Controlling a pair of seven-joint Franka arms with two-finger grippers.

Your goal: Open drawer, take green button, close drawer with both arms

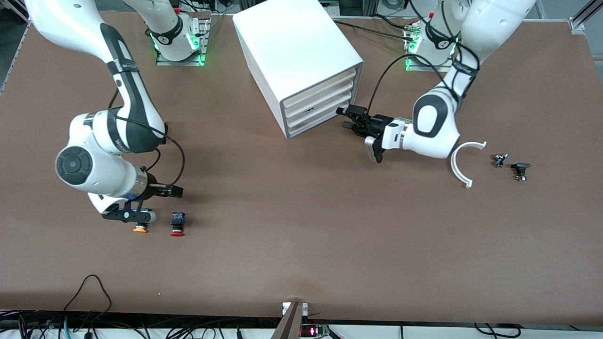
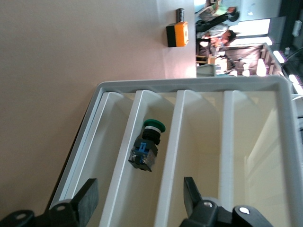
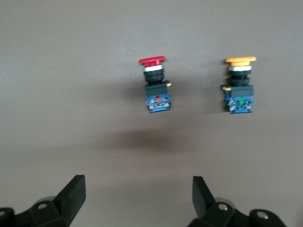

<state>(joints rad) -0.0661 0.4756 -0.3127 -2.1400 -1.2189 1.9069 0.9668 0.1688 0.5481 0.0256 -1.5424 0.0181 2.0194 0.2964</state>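
Observation:
The white four-drawer cabinet (image 1: 301,52) stands near the robots' bases. My left gripper (image 1: 346,118) is level in front of its lower drawers (image 1: 316,115), which look flush in the front view. In the left wrist view the green-capped button (image 2: 147,150) lies on its side in the drawer (image 2: 163,189) second from the bottom. The left gripper (image 2: 139,198) is open, its fingers (image 2: 87,198) astride that drawer's front, short of the button. My right gripper (image 1: 141,216) hangs open over the table at the right arm's end, nothing between its fingers (image 3: 75,191).
A yellow-capped button (image 1: 140,229) (image 3: 239,85) and a red-capped button (image 1: 177,226) (image 3: 154,85) lie under and beside the right gripper. Toward the left arm's end lie a white curved piece (image 1: 464,162) and two small dark parts (image 1: 500,160) (image 1: 520,170).

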